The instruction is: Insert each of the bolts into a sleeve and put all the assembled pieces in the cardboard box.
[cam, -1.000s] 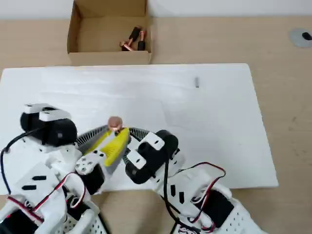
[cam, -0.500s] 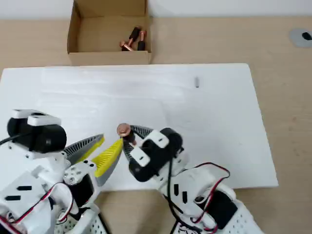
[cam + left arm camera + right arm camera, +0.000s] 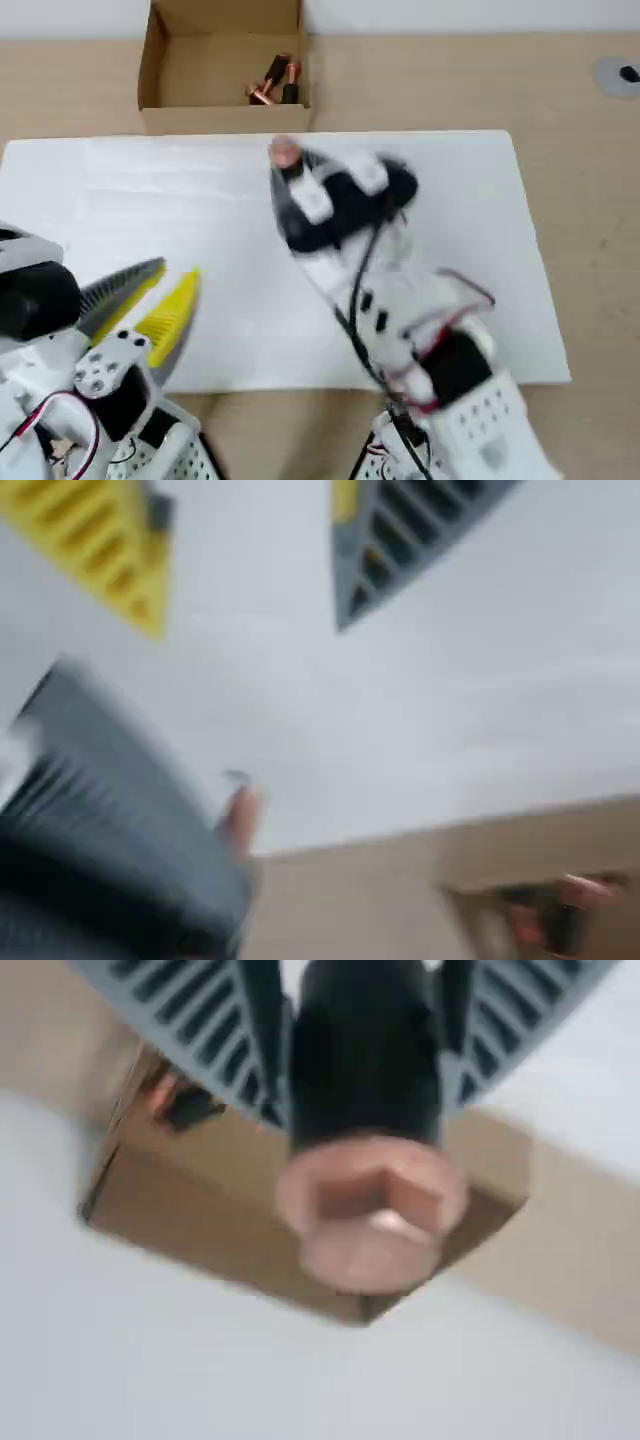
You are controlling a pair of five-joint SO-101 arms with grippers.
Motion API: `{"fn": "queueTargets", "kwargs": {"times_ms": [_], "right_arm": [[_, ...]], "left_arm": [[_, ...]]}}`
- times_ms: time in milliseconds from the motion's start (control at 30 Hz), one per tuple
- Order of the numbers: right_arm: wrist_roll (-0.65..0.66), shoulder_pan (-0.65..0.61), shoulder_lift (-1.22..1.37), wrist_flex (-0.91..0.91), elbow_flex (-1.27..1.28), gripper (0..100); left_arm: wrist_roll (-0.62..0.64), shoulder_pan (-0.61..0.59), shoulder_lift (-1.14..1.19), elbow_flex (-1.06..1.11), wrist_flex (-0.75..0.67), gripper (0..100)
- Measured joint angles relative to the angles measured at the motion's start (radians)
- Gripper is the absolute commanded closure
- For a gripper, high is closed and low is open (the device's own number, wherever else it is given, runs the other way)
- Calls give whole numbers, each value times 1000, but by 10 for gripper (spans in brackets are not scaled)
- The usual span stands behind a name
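My right gripper (image 3: 288,172) is shut on an assembled piece, a copper bolt (image 3: 285,152) in a black sleeve (image 3: 365,1060), held above the white mat close to the cardboard box (image 3: 151,60). The bolt's hex head (image 3: 370,1220) points toward the box (image 3: 250,1230). Inside the box lie assembled pieces (image 3: 274,82), copper and black. My left gripper (image 3: 150,300) stands open at the mat's near left, one finger yellow (image 3: 100,540), one grey (image 3: 400,540), with nothing between them. The right arm with its bolt (image 3: 238,820) and the box's pieces (image 3: 545,920) appear farther off.
The white mat (image 3: 460,230) covers most of the wooden table. A small dark object (image 3: 404,169) lies on the mat at the far right. A grey disc (image 3: 616,76) sits on the table at the far right corner.
The left gripper let go of the assembled piece and drew back to the near left. The right gripper carried the piece away from the near edge toward the box.
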Motion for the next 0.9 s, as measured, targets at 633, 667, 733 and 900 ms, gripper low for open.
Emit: {"fn": "queueTargets", "kwargs": {"times_ms": [633,667,733,900], "right_arm": [[0,199,1300,-137,-1045,989],[0,206,1361,-140,-1105,989],[0,215,1478,-141,-1221,989],[0,212,1748,-144,-1491,989]], "left_arm": [[-152,-143,-206,241,2,991],[-152,-143,-227,259,0,991],[-152,-143,-270,310,-17,991],[-152,-143,-370,454,-98,991]]}}
